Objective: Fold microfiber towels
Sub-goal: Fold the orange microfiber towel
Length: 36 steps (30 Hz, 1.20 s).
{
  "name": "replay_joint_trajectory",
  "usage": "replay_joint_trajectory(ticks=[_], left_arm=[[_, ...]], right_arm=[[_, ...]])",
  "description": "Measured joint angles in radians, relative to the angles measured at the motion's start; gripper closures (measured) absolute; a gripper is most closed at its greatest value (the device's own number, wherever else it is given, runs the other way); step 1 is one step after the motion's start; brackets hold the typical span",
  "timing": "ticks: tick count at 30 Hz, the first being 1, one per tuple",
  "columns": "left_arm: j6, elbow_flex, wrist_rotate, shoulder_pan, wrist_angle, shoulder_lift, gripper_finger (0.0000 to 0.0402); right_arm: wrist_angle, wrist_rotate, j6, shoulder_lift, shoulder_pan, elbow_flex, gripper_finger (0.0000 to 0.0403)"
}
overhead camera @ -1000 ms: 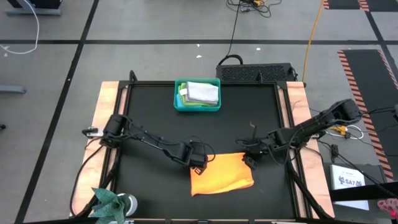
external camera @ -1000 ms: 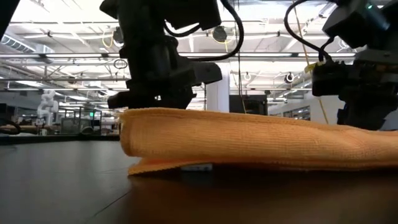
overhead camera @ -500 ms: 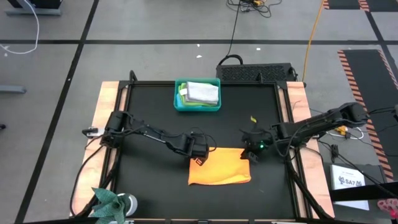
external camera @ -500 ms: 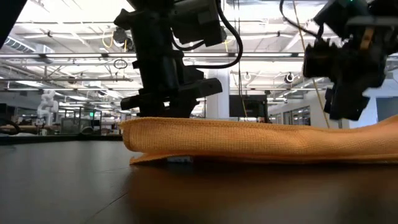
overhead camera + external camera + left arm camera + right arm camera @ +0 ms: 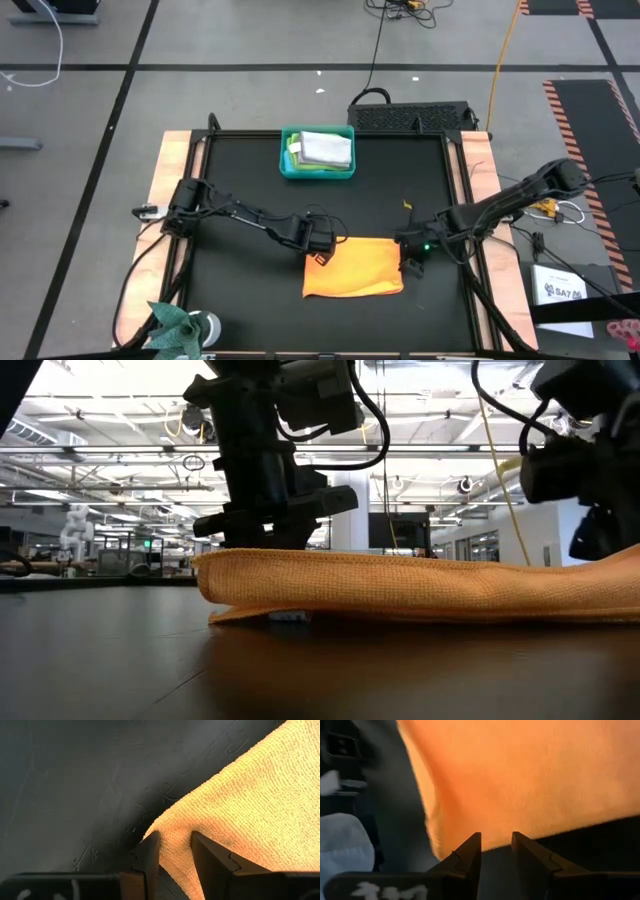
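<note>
We see the orange-yellow towel (image 5: pixel 354 279) lying folded near the table's (image 5: pixel 250 180) front edge. The left gripper (image 5: pixel 175 851) pinches its corner, pinning the fold; the right gripper (image 5: pixel 496 851) stands slightly apart, holding nothing.

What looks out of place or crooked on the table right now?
Nothing much. The orange towel lies folded and fairly flat between the left gripper and right gripper; its right edge rides slightly high. The teal bin holds the other cloths.

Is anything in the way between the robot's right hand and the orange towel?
Nothing visible is. The right hand sits right at the orange-yellow microfiber towel, at its right edge, with only bare black table around.
</note>
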State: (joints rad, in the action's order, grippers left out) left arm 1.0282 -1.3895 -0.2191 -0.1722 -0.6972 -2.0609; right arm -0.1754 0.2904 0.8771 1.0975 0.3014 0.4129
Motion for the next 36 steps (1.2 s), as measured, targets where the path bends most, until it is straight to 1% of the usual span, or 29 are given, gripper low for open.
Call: replay_joint_trajectory(ticks=[3, 9, 14, 20, 24, 30, 36], left_arm=[[0.001, 0.0, 0.001, 0.0, 0.0, 0.0, 0.0284], [0.005, 0.0, 0.003, 0.0, 0.002, 0.0, 0.0284], [0.006, 0.0, 0.006, 0.0, 0.002, 0.0, 0.0284], [0.005, 0.0, 0.006, 0.0, 0.003, 0.0, 0.0284], [0.006, 0.0, 0.007, 0.0, 0.003, 0.0, 0.0284], [0.014, 0.0, 0.008, 0.0, 0.003, 0.0, 0.0284], [0.023, 0.0, 0.008, 0.0, 0.004, 0.0, 0.0284]], right_arm=[[0.013, 0.0, 0.004, 0.037, 0.021, 0.0, 0.0303], [0.119, 0.0, 0.031, 0.091, 0.067, 0.0, 0.0303], [0.181, 0.003, 0.074, 0.099, 0.134, 0.0, 0.0303], [0.193, 0.002, 0.13, 0.1, 0.245, 0.0, 0.0303], [0.191, -0.004, 0.165, 0.1, 0.292, 0.0, 0.0303], [0.207, -0.025, 0.187, 0.094, 0.291, 0.0, 0.0303], [0.21, -0.041, 0.172, 0.033, 0.244, 0.001, 0.031]])
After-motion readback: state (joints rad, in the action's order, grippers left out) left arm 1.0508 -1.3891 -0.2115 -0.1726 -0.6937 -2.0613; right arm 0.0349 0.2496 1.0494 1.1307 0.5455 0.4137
